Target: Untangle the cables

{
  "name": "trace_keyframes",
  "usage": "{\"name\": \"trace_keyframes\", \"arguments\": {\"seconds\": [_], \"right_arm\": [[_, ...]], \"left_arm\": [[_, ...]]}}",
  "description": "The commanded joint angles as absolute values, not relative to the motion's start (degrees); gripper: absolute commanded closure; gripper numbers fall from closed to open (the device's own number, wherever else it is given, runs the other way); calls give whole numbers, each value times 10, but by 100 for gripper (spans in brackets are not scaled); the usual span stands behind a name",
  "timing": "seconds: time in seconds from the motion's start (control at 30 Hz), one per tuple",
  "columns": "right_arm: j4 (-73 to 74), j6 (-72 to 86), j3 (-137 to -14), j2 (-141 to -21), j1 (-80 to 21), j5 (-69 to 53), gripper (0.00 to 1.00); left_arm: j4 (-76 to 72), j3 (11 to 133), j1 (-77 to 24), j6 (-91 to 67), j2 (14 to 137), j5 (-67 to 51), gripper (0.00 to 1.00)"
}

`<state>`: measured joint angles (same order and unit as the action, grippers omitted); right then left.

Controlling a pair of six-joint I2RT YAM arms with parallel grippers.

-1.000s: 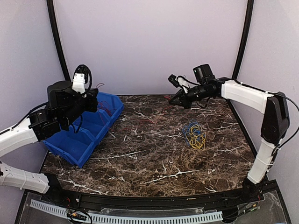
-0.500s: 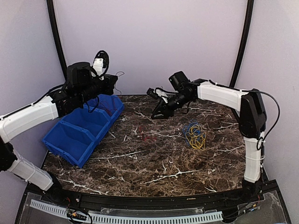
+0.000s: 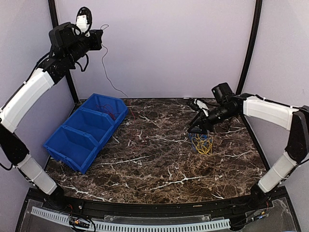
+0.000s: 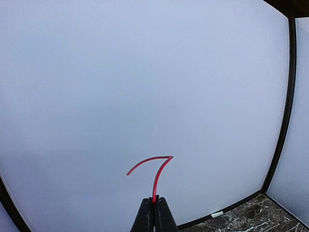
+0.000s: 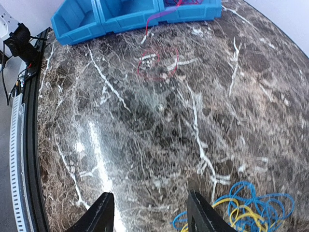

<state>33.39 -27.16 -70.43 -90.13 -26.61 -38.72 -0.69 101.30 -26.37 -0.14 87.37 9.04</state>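
High at the back left, my left gripper is shut on one end of the red cable, whose short tip curls past the jaws. The rest of the red cable hangs as a thin line down to the marble just right of the blue bin. Another loop of it lies on the marble just outside the bin. The blue and yellow cables lie tangled in a small heap at centre right. My right gripper hovers open just left of that heap, with nothing between its fingers.
The blue bin has three compartments and stands at the left of the marble table. Black frame posts rise at the back corners. A white perforated rail runs along the near edge.
My left arm has swung up high, pulling the red cable up, still slack, from the marble beside the bin. My right gripper has moved right and down to the blue-yellow heap and has opened.
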Motion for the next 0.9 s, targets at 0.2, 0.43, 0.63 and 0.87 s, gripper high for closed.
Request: {"name": "trace_keyframes", "arguments": {"seconds": [0.2,0.43,0.63,0.87], "right_arm": [[234,-280,-513,-746,-216,-380,40],[185,-279,-466,-704,-176,-372,34],[177,-285,-456,-702,-163,-375,34],[177,-292,-452,-710,-162,-375,34]], "left_arm": [[68,1212,-161,12,990,32,100],[8,1003,-154,3,963,25,100],[-52,845,-154,-43,925,19,100],[-62,789,-154,-59,946,20,100]]}}
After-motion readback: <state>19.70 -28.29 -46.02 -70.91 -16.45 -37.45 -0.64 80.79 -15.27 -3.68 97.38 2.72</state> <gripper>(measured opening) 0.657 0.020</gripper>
